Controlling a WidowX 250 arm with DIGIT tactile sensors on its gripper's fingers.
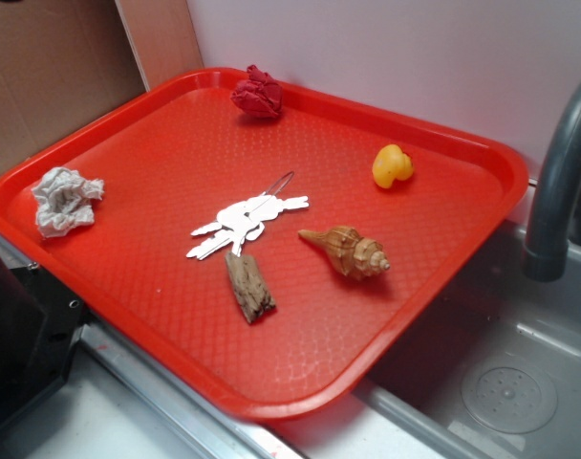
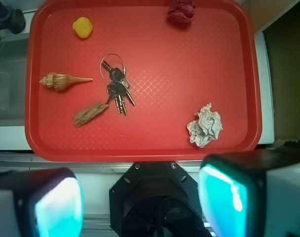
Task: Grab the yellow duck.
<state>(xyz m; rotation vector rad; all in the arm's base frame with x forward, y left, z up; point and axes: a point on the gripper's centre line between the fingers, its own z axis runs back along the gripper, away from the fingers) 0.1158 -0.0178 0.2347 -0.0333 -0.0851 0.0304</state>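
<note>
The yellow duck (image 1: 392, 165) (image 2: 82, 26) sits alone near the far right corner of the red tray (image 1: 176, 143) (image 2: 150, 143); in the wrist view it is at the top left. My gripper (image 2: 140, 202) hangs high above the tray's near edge, far from the duck. Its two teal pads (image 2: 58, 210) stand wide apart with nothing between them. The gripper does not show in the exterior view.
On the tray lie a tan spiral seashell (image 1: 351, 251) (image 2: 61, 81), a bunch of keys (image 1: 245, 222) (image 2: 117, 88), a bit of bark (image 1: 249, 287) (image 2: 90, 114), a crumpled white paper (image 1: 66, 199) (image 2: 205, 125) and a red crumpled ball (image 1: 257, 94) (image 2: 181, 10). A grey faucet (image 1: 558, 182) and sink (image 1: 501, 382) are right of the tray.
</note>
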